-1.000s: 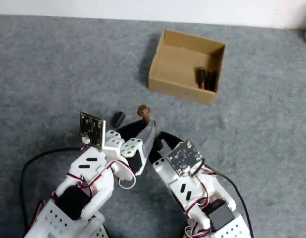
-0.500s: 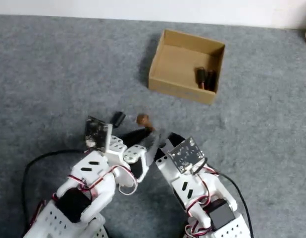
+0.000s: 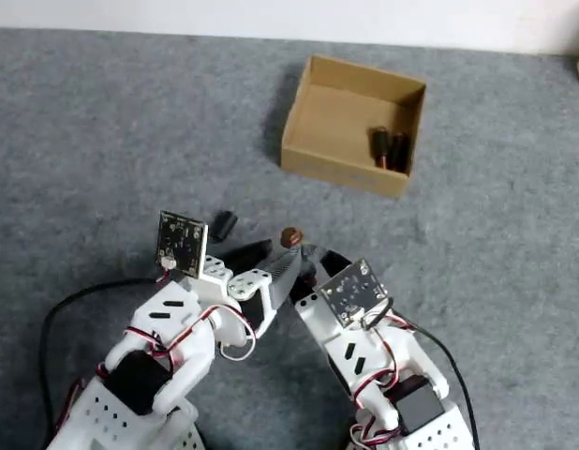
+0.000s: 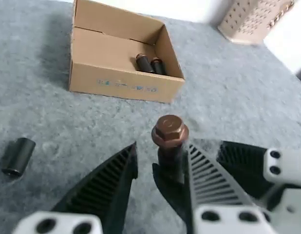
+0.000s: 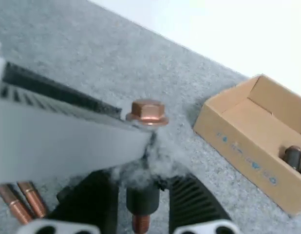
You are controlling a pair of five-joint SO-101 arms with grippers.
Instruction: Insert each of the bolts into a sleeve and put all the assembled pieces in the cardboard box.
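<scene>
A loose sleeve (image 3: 224,225) lies at 10 o'clock of the bolt (image 3: 289,237). The left pincer (image 4: 162,146) stands open around the bolt; the right pincer (image 5: 141,180) grips its sleeve (image 5: 141,197). The cardboard box (image 3: 336,171), at 1 o'clock, holds two assembled pieces (image 3: 388,147).

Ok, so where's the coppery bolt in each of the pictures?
High view: the bolt is mid-picture, where the two arms' tips meet, nearer the arms than the cardboard box.
Left wrist view: it stands upright between the left gripper's open fingers, box beyond.
Right wrist view: its head pokes above the sleeve holding it, box beyond.
Shared landmark: the cardboard box.
</scene>
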